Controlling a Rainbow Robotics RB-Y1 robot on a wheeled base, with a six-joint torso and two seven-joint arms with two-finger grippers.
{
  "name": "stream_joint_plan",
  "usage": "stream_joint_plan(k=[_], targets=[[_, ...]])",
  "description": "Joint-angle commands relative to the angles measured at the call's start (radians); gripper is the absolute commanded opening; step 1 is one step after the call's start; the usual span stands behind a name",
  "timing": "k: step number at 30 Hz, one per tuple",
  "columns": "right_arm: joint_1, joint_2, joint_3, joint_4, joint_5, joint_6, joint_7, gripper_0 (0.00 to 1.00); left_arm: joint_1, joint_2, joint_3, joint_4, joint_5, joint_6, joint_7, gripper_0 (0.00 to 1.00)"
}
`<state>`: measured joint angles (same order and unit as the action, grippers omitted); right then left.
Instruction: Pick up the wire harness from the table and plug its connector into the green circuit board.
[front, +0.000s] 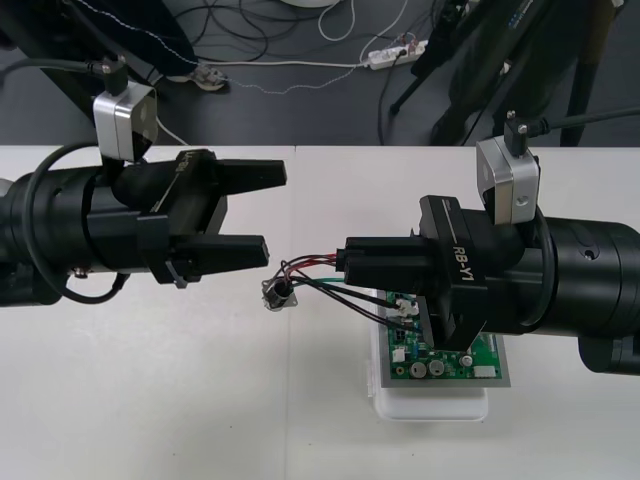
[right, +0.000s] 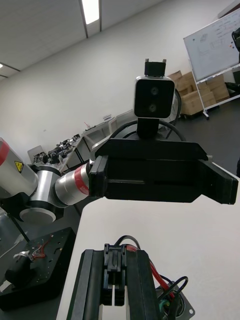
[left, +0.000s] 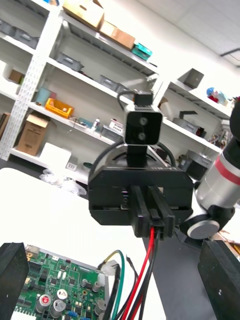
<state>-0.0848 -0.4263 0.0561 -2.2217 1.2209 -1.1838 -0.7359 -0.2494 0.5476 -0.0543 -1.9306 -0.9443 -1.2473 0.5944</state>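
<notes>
Your right gripper (front: 347, 260) comes in from 3 o'clock, above the table (front: 150, 400). Its fingers are pressed together on the plug (left: 156, 221) of the harness (front: 318, 276). The plug sits at the very tips, held up off the board (front: 447, 358) and not seated in it.

From the plug the red and black wires (left: 142, 280) trail away toward 8 o'clock. They end at the socket (front: 279, 293), which sits low between the two grippers. You cannot tell whether the socket rests on the table or hangs just above it.

The board lies on its white base (front: 430, 408), at about 4 o'clock from the socket. It is partly under the right gripper's body, and some of the wires cross its near corner.

Your left gripper (front: 276, 212) reaches in from 9 o'clock and faces the right one tip to tip, a short gap between them. Its fingers (left: 11, 272) stand wide apart with nothing in them. The socket lies just beyond the lower fingertip, at about 5 o'clock from it.
</notes>
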Motion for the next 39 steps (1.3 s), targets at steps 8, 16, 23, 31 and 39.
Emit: stream_joint_plan(k=[8,16,23,31,39], targets=[[-0.021,0.015,0.024,-0.010,0.003,0.004,0.020,0.00,-0.054,-0.021,-0.105,-0.004,0.024,-0.018,-0.056,1.00],[-0.021,0.017,0.024,-0.010,0.003,0.004,0.020,0.00,-0.067,-0.063,-0.127,-0.004,0.024,-0.011,-0.053,1.00],[-0.013,0.021,0.024,-0.010,0.000,0.010,0.024,0.00,-0.067,-0.066,-0.148,-0.004,0.021,0.012,-0.061,1.00],[-0.010,0.023,0.024,-0.010,-0.011,0.013,0.032,0.00,-0.065,-0.052,-0.151,-0.004,0.013,0.012,-0.064,1.00],[-0.009,0.023,0.024,-0.010,-0.026,0.013,0.033,0.00,-0.064,-0.038,-0.151,-0.004,0.010,0.020,-0.067,0.95]])
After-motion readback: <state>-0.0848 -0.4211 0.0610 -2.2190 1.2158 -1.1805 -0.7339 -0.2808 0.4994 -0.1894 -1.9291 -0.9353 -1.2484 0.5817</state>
